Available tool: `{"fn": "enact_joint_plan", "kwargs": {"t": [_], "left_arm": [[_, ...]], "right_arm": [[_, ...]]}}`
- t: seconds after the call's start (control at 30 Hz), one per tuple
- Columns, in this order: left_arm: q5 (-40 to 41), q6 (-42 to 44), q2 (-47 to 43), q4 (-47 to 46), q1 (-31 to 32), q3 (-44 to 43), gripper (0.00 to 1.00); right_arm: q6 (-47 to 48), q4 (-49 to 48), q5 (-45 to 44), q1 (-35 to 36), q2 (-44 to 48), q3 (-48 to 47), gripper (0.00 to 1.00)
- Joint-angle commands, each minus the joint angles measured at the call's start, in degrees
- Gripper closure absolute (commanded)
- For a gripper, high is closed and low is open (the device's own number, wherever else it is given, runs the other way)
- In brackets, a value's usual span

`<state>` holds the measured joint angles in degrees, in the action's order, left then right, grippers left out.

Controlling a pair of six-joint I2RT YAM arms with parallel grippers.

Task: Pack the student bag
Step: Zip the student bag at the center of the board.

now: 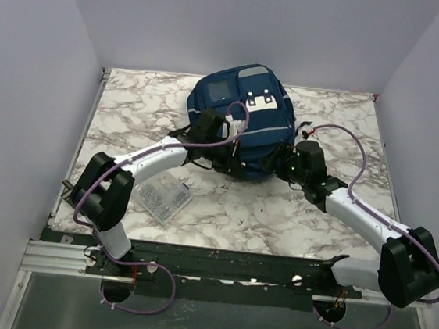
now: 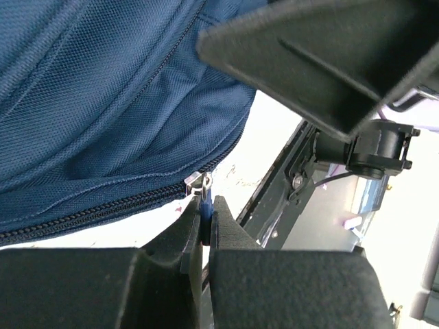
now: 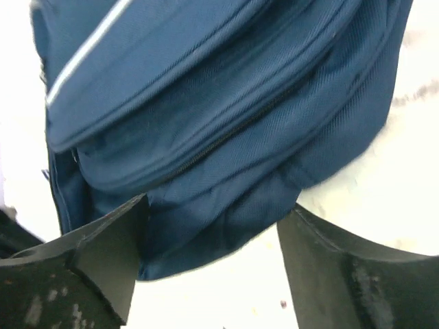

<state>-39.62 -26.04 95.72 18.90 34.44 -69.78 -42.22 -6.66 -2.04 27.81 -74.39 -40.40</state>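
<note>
The student bag (image 1: 267, 126) is navy blue with grey stripes and lies at the far middle of the marble table. My left gripper (image 1: 232, 159) is at its near edge. In the left wrist view it (image 2: 206, 209) is shut on the blue zipper pull (image 2: 204, 200), just below the metal slider (image 2: 199, 180) at the end of the closed zipper (image 2: 103, 209). My right gripper (image 1: 281, 161) is at the bag's near right corner. In the right wrist view it (image 3: 212, 226) is open, with its fingers (image 3: 103, 253) either side of a fold of bag fabric (image 3: 219, 137) and not closed on it.
A small clear plastic box (image 1: 163, 196) with small items lies on the table (image 1: 347, 146) near the left arm. Purple cables loop over both arms. Grey walls stand on three sides. The metal frame rail (image 1: 217, 260) runs along the near edge.
</note>
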Motion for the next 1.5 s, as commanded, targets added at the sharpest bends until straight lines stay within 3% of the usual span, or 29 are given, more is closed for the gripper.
{"fn": "enact_joint_plan", "kwargs": {"t": [0.0,0.17,0.33,0.53,0.7,0.83,0.9,1.0,1.1,1.27,1.47], "left_arm": [[-3.6,-5.0,-2.2,-11.4,2.9,7.7,1.0],[-1.6,-8.6,0.3,-15.1,5.6,11.7,0.97],[-1.3,-9.5,-2.3,-18.2,5.7,15.7,0.58],[-2.1,-7.3,-11.5,-18.1,1.7,23.7,0.39],[-2.4,-7.0,-22.7,-15.8,-4.7,29.5,0.37],[1.6,-8.5,-27.4,-10.4,-8.6,29.9,0.39],[1.3,-10.2,-27.8,-9.5,-9.7,30.0,0.4],[3.8,-12.9,-28.6,-10.1,-10.2,31.1,0.4],[6.6,-17.1,-27.9,-10.7,-10.9,31.6,0.39],[4.4,-23.9,-24.6,-15.4,-11.8,32.4,0.4],[3.3,-26.7,-21.0,-18.5,-11.8,32.7,0.4]], "right_arm": [[3.6,27.7,7.8,1.0,6.2,-2.1,0.19],[-1.1,27.6,14.0,1.1,11.4,0.4,0.16],[-3.9,24.7,13.4,4.1,12.1,3.2,0.16],[-8.9,21.9,5.7,12.1,12.0,3.7,0.14],[-7.5,19.9,-2.3,17.5,7.8,2.8,0.15],[-1.2,14.3,-3.4,17.9,3.7,3.6,0.23],[0.3,9.9,-3.0,18.0,2.6,4.5,0.33],[0.9,4.9,-3.6,18.0,1.2,5.3,0.39],[-0.2,4.6,-5.3,18.1,-1.7,3.6,0.37],[-0.1,3.4,-8.2,18.3,-5.4,2.3,0.35],[0.8,2.9,-12.6,18.7,-7.4,1.2,0.37]]}}
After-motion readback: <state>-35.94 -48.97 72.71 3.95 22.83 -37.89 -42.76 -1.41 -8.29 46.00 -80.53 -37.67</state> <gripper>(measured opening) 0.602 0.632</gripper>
